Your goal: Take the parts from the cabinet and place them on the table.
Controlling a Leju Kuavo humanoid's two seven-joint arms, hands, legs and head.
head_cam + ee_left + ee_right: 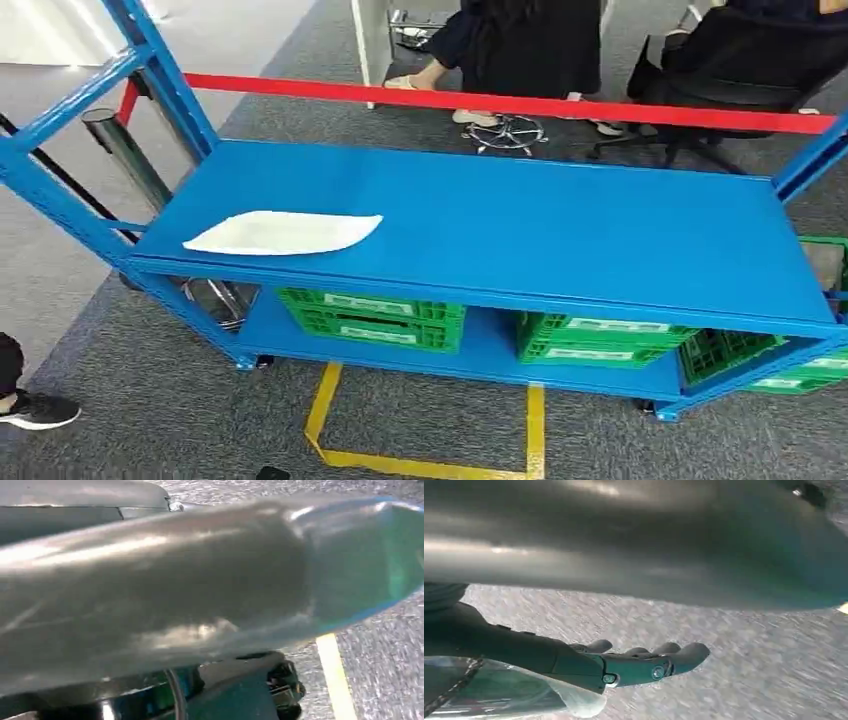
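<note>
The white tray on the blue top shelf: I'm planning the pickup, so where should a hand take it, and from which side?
Probably at the near long edge of the white tray, coming from the robot's side of the blue shelf. It lies flat and shallow, with a thin rim and pointed ends, so pinching the rim beats wrapping it. The left hand is on the nearer side.

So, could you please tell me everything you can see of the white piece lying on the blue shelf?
The white piece is a thin, flat, matte sheet-like part, long and tapering to a point at its right end, its material unclear. It lies flat on the top blue shelf, near the front left corner, its long side roughly along the front edge. It touches the shelf alone and looks clean and whole.
</note>
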